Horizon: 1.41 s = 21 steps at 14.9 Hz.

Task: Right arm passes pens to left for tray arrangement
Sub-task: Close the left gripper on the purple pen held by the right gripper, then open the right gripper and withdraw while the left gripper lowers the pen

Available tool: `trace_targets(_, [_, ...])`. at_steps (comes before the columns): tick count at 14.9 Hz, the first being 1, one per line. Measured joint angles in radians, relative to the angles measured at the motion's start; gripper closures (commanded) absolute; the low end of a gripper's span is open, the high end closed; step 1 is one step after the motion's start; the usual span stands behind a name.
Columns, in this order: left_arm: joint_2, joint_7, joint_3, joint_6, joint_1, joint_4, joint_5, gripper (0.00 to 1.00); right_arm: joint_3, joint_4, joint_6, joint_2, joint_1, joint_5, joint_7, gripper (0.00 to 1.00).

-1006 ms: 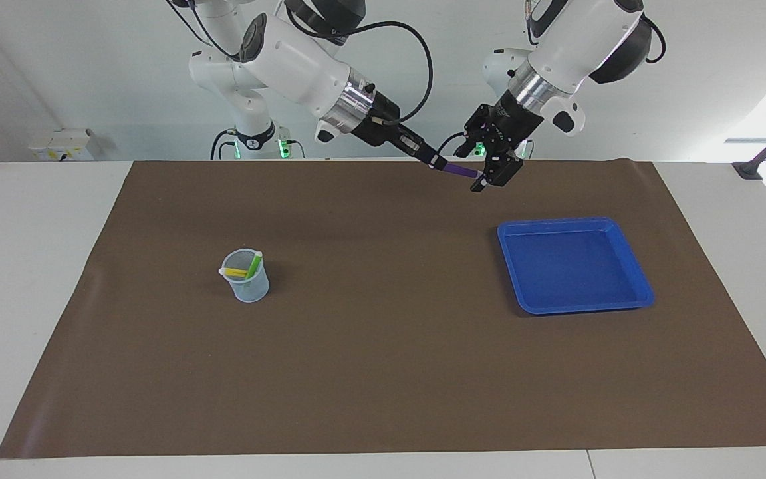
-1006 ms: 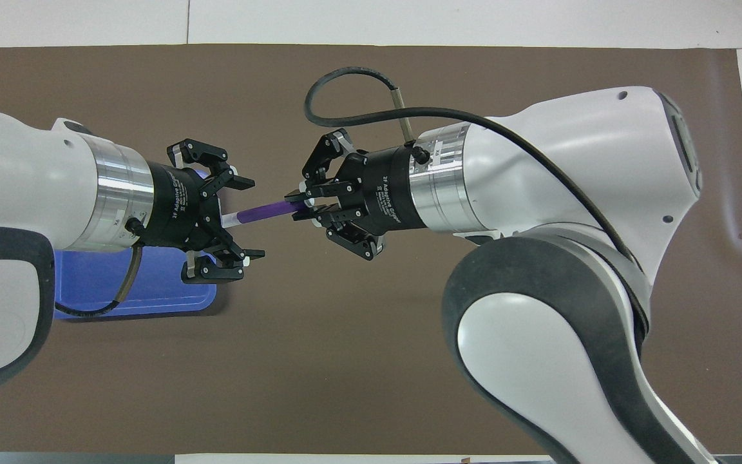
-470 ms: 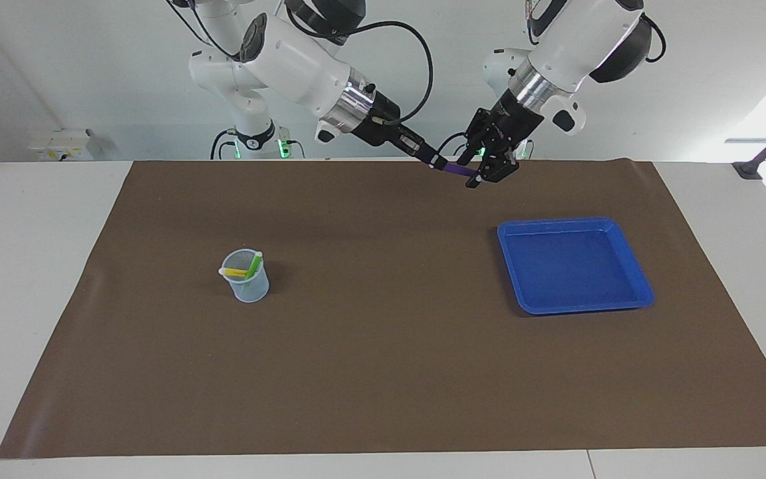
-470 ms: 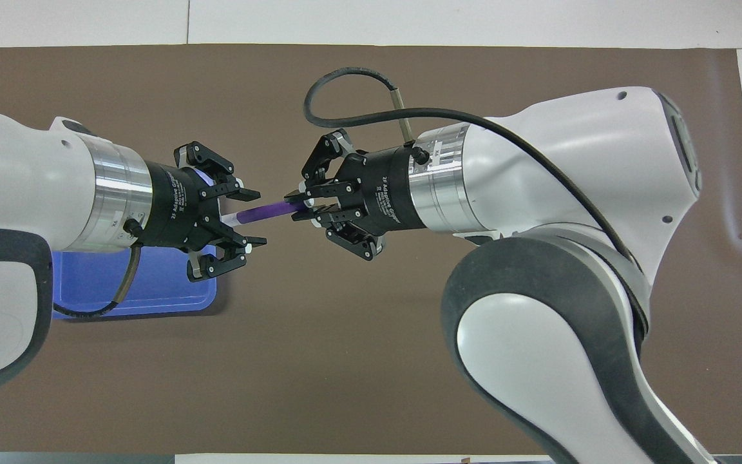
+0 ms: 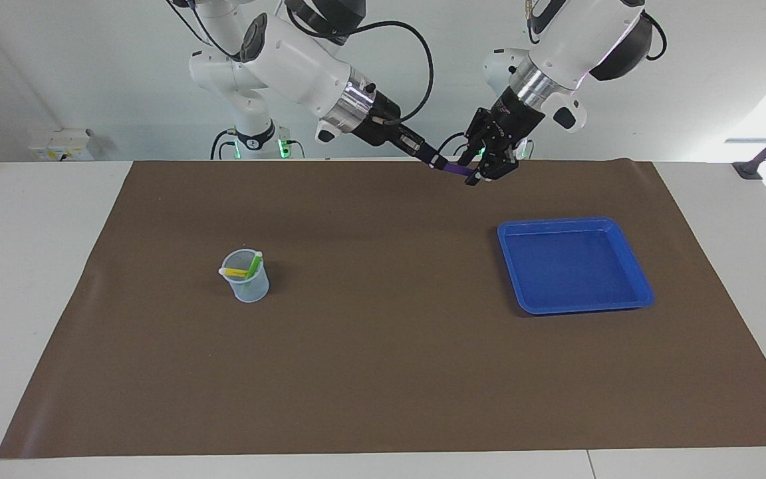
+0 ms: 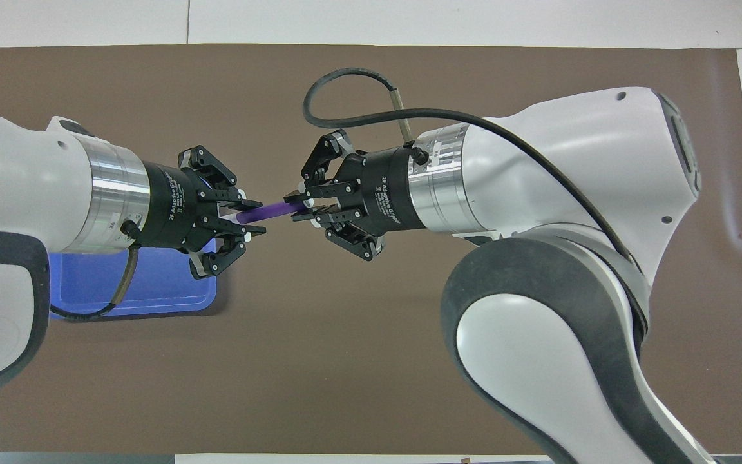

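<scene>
Both tool bodies carry small white lettering in the overhead view; "2F Adaptive Gripper" can just be read on each, and the smaller line under it is too fine to read. No other writing shows.

The right tool [image 6: 295, 210] is clamped on one end of the purple pen [image 6: 272, 209], its fingertips meeting on the barrel while the outer links splay. The left tool [image 6: 250, 220] faces it and is closing its fingertips around the pen's pale end, so the pen spans the short gap between the two tools, both raised above the brown mat [image 5: 383, 372] at the robots' edge of the bench [image 5: 30, 266].

The overhead view gives the grip in detail but the left arm [image 6: 17, 193] covers most of the blue tray [image 6: 152, 290], leaving one corner and a strip of rim. The right arm [image 6: 570, 212] fills much of that view.

The facing view shows the whole tray [image 5: 642, 293], with nothing in it, toward the left arm's end of the bench and farther from the robots than the handover. It alone shows the pale translucent cup [image 5: 250, 287] toward the right arm's end, well apart from the tray, with the green pen [image 5: 255, 265] and yellow pen [image 5: 235, 272] leaning in it. There the purple pen [image 5: 453, 169] is a short dark streak between the right tool [image 5: 437, 163] and the left tool [image 5: 475, 177].
</scene>
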State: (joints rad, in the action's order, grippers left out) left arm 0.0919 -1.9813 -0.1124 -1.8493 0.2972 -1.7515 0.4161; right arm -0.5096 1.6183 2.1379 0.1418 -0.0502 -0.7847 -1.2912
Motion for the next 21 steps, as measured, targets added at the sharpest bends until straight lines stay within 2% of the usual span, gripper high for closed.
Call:
trace_targets(7, [0.001, 0.010, 0.001, -0.002, 0.000, 0.000, 0.000, 1.00, 0.000, -0.001, 0.001, 0.000, 0.000, 0.000, 0.000, 1.00])
trace_targets(8, [0.001, 0.010, 0.001, -0.002, 0.000, 0.000, 0.000, 1.00, 0.000, -0.001, 0.001, 0.000, 0.000, 0.000, 0.000, 0.84])
trace_targets(9, [0.001, 0.010, 0.001, -0.002, 0.000, 0.000, 0.000, 1.00, 0.000, -0.001, 0.001, 0.000, 0.000, 0.002, 0.000, 0.21])
trace_targets(10, [0.001, 0.010, 0.001, -0.002, 0.000, 0.000, 0.000, 1.00, -0.001, -0.002, 0.001, 0.000, -0.001, 0.007, 0.000, 0.05])
trace_targets(11, [0.001, 0.010, 0.002, -0.003, 0.000, 0.000, 0.000, 1.00, -0.001, -0.002, 0.001, 0.000, -0.001, 0.029, 0.000, 0.00])
trace_targets(16, [0.001, 0.010, 0.009, -0.024, -0.001, 0.000, 0.000, 1.00, 0.005, -0.002, -0.026, 0.000, 0.000, 0.184, 0.008, 0.00])
trace_targets(18, [0.001, 0.034, 0.011, -0.027, -0.002, 0.000, 0.000, 1.00, 0.030, -0.002, -0.086, -0.002, 0.000, 0.270, 0.054, 0.00])
trace_targets(21, [0.001, 0.208, 0.016, -0.024, -0.030, -0.009, -0.001, 1.00, 0.097, -0.001, -0.214, -0.011, 0.002, 0.386, 0.198, 0.00])
